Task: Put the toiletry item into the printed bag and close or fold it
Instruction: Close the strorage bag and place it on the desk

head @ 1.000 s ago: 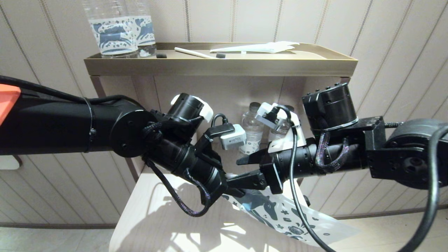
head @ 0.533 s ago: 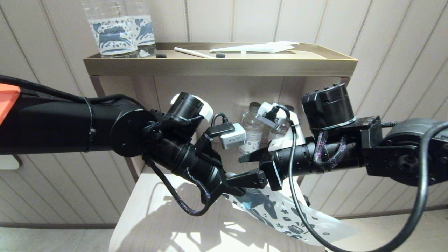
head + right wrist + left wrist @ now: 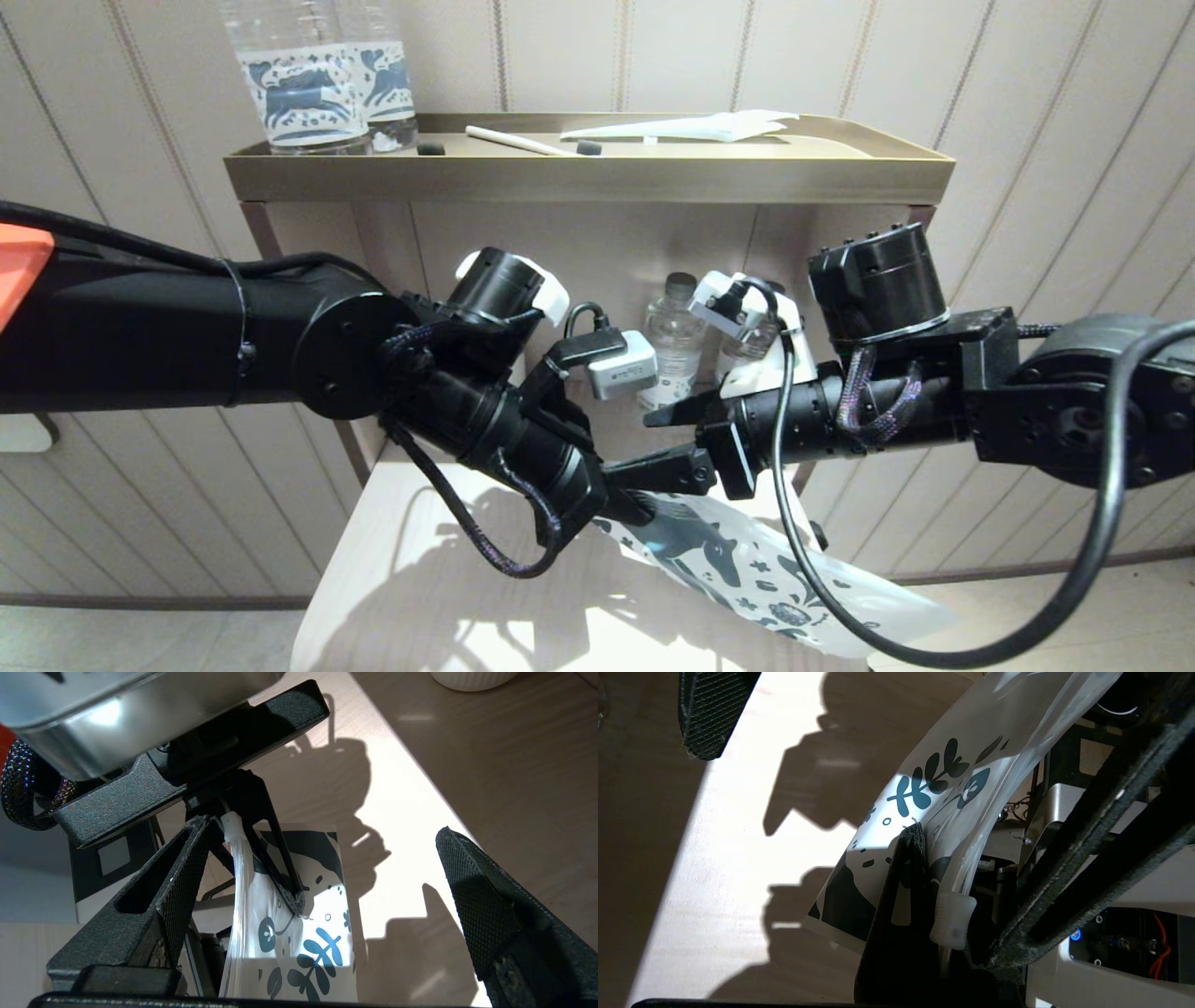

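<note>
The printed bag (image 3: pixel 747 579), white with a dark blue horse and flowers, hangs slanted over the light wooden table (image 3: pixel 420 597). My left gripper (image 3: pixel 642 511) is shut on its top corner, next to the white zip slider (image 3: pixel 952 921). In the right wrist view the left fingers (image 3: pixel 280 877) pinch the bag (image 3: pixel 299 952) just below that slider (image 3: pixel 231 828). My right gripper (image 3: pixel 653 444) is open, its jaws wide apart on either side of the bag's zip edge, one finger (image 3: pixel 173 891) close beside the slider. No toiletry item shows inside the bag.
A brass tray shelf (image 3: pixel 588 177) stands behind, holding two clear bottles with horse labels (image 3: pixel 308 89), a white stick (image 3: pixel 513 141) and a white packet (image 3: pixel 695 127). Small bottles (image 3: pixel 674 350) stand under the shelf. A white bowl (image 3: pixel 472 679) sits on the table.
My right gripper has edged slightly to the side, opening wider. The bag has sagged slightly. The left arm has held still.
</note>
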Robot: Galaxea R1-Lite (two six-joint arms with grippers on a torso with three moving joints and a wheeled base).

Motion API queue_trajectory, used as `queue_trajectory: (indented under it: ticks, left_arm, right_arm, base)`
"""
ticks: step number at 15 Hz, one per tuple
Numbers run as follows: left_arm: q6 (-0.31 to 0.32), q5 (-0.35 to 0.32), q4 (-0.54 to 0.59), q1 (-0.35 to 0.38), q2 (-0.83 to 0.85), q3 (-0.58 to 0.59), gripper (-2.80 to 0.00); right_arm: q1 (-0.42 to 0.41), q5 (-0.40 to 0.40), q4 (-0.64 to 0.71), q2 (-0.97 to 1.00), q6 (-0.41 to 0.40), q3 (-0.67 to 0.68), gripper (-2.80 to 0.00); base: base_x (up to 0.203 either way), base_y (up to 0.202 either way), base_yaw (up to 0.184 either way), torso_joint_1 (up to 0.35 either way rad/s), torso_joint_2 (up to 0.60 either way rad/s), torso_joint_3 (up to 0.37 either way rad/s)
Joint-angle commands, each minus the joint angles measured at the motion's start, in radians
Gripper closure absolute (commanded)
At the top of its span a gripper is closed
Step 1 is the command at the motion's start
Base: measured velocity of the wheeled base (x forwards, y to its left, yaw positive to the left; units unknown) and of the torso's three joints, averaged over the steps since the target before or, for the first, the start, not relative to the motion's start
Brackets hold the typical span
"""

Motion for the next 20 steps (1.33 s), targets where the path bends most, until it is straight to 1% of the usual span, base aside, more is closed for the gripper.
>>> queue_trajectory:
  ticks: [1,11,13,14,16,20]
  left_arm:
    - [0.002,-0.003,0.002,0.0,0.001,-0.003,0.0]
    - [0.002,-0.003,0.002,-0.006,0.0,-0.003,0.0]
    - [0.002,-0.005,0.002,-0.006,-0.006,0.003,0.0]
    - [0.001,-0.005,0.002,-0.006,-0.011,0.003,0.0]
    - [0.001,-0.005,0.002,-0.006,-0.012,0.004,0.0]
    - [0.001,-0.005,0.002,-0.006,-0.012,0.006,0.0]
  right_arm:
    - [0.003,0.004,0.0,0.002,-0.001,0.0,-2.8]
    - [0.008,0.004,-0.004,-0.003,-0.013,0.01,-2.8]
    - [0.005,0.004,0.004,-0.01,-0.04,0.014,-2.8]
    - [0.003,0.004,0.007,-0.016,-0.069,0.019,0.0]
    - [0.004,0.004,0.049,-0.019,-0.084,0.003,0.0]
    - [0.004,0.006,0.053,-0.017,-0.084,-0.019,0.0]
  base:
    - [0.0,0.0,0.0,0.0,0.0,0.0]
    - [0.0,0.0,0.0,0.0,0.0,0.0]
    - [0.0,0.0,0.0,0.0,0.0,0.0]
    - [0.0,0.0,0.0,0.0,0.0,0.0]
    - [0.0,0.0,0.0,0.0,0.0,0.0]
    - [0.0,0.0,0.0,0.0,0.0,0.0]
